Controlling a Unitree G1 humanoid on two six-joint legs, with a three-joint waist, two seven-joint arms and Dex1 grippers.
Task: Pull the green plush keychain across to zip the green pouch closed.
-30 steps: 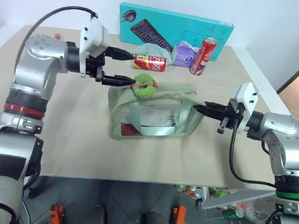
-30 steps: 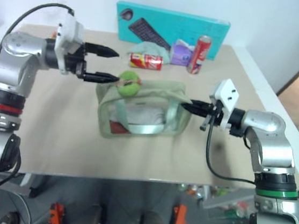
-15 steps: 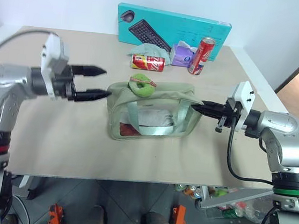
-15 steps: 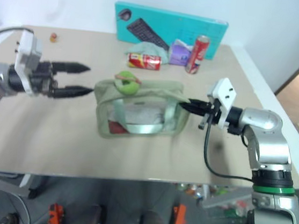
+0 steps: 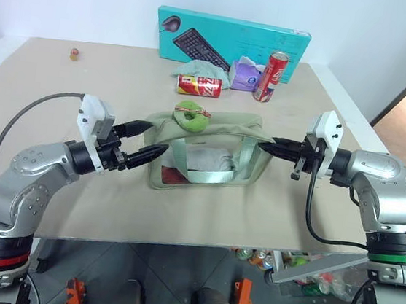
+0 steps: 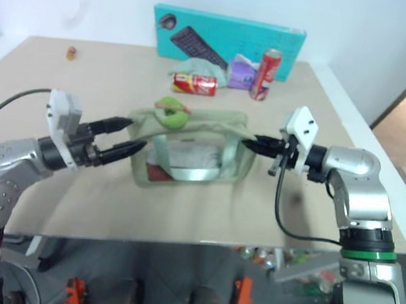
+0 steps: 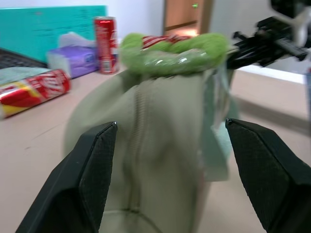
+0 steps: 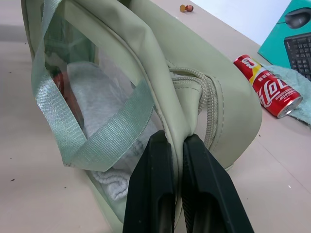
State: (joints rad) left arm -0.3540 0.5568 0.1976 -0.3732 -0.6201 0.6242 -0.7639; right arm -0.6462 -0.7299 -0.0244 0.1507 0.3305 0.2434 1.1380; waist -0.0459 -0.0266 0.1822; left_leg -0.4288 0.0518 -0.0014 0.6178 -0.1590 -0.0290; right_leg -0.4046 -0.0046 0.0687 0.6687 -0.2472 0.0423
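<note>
Left hand (image 5: 144,140) dropped from keychain (image 5: 190,115), open at pouch (image 5: 210,153) end; right hand (image 5: 273,145) still pinching pouch.

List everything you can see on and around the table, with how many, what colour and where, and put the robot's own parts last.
pouch: one, sage green with clear sides, table centre.
keychain: one, lime green plush, lying on the pouch's top.
keyboard box: one, teal, standing along the table's far edge.
cola cans: two, red; one upright beside the box, one lying behind the pouch.
tissue pack: one, purple, between the cans.
cloth: one, pale green, behind the lying can.
small object: one, red and yellow, far left of the table.
table: one, beige.
left gripper: black, open, at the pouch's left end.
right gripper: black, shut on the pouch's right end.
</note>
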